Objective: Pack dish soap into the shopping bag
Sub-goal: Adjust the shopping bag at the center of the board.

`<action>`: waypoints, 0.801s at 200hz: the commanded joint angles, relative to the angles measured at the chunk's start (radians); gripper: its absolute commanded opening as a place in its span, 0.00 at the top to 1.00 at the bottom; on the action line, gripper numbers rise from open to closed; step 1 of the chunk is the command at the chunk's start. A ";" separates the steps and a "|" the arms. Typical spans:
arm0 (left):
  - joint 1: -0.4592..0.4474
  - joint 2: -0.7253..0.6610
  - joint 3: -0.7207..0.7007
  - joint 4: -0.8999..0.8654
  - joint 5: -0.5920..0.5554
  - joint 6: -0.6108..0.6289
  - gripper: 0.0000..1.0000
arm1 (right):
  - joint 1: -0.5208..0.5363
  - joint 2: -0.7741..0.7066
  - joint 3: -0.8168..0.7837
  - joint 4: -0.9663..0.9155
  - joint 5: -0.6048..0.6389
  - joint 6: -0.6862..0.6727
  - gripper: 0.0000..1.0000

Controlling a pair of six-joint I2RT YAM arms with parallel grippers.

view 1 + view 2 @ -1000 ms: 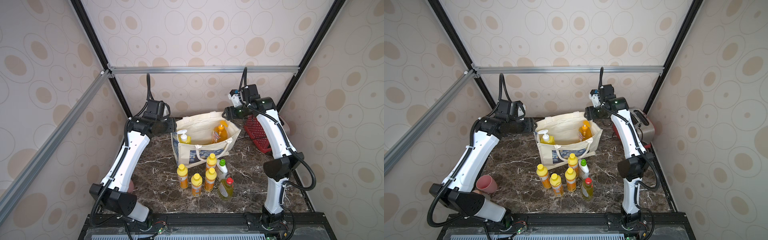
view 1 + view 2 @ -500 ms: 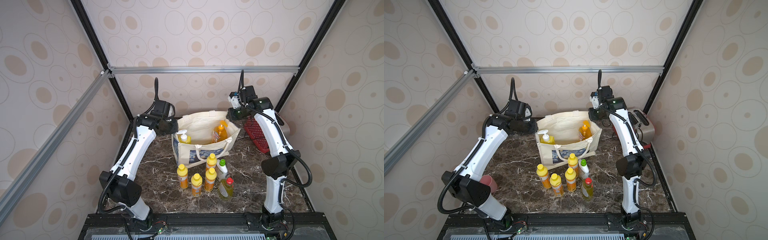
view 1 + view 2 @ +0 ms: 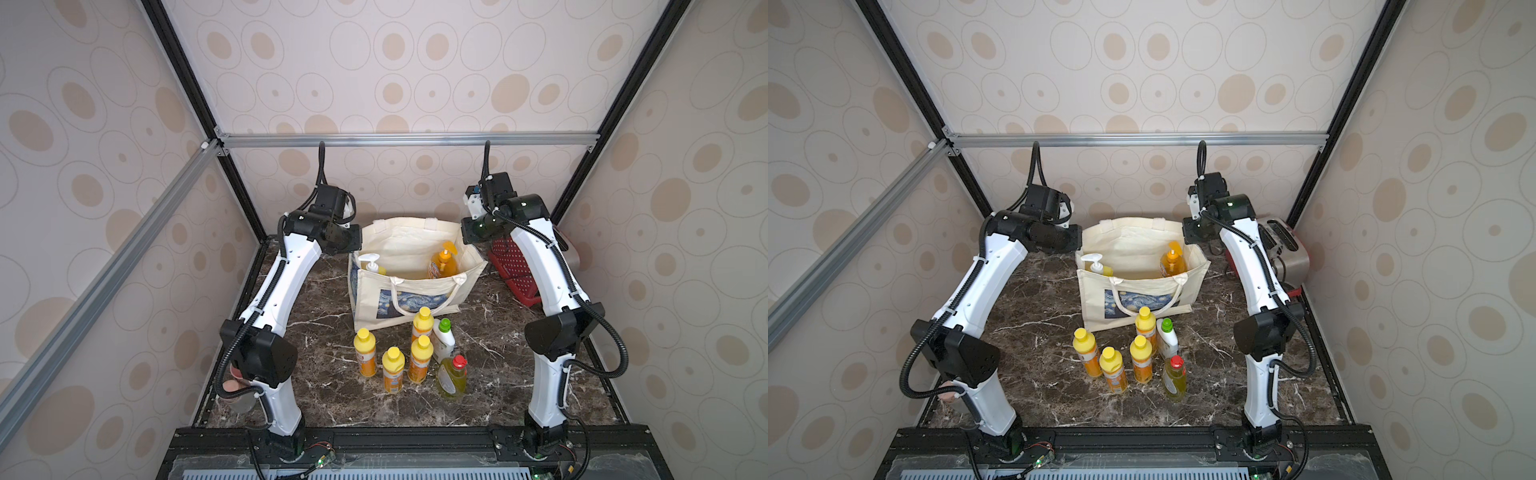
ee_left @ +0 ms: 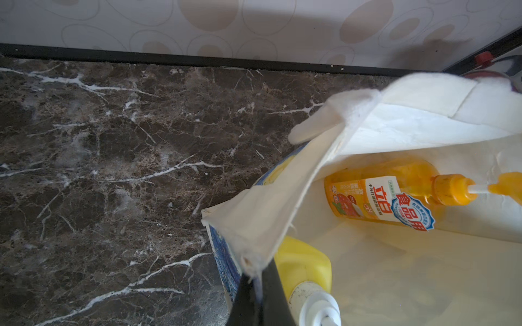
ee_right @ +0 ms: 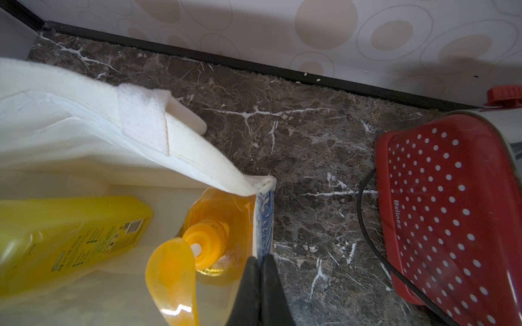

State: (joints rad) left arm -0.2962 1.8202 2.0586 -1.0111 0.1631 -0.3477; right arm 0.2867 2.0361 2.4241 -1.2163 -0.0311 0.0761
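The left gripper point(image 4: 255, 296) and right gripper point(image 5: 260, 285) each pinch an opposite side wall of the shopping bag point(image 3: 409, 239), jaws clamped on canvas

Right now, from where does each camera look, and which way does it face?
Top view: high over the front edge, facing down toward the back wall; shopping bag, six bottles, left arm, right arm.
Top view: same height and direction; toaster, both arms.
Left wrist: on the left arm, looking down past the left claw, shut on the bag's rim.
Right wrist: on the right arm, looking down past the right claw, shut on the opposite rim.
Shared: both wrist views see the amber pump bottle inside the bag.
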 commanded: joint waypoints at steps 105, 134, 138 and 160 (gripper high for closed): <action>0.036 0.049 0.117 0.027 0.034 0.086 0.49 | -0.001 -0.099 -0.002 -0.051 0.038 -0.005 0.73; 0.034 -0.082 -0.040 0.028 -0.016 0.072 0.22 | -0.001 -0.171 -0.033 -0.066 -0.006 -0.019 0.60; 0.031 -0.104 -0.065 0.031 -0.023 0.070 0.20 | -0.001 -0.186 -0.041 -0.066 -0.013 -0.019 0.59; 0.007 -0.220 -0.185 0.048 -0.067 0.065 0.10 | 0.026 -0.263 -0.096 -0.045 -0.077 -0.030 0.58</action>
State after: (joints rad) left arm -0.2695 1.7348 1.9530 -0.9588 0.1596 -0.2878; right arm 0.2874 1.8885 2.3653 -1.2606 -0.0322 0.0654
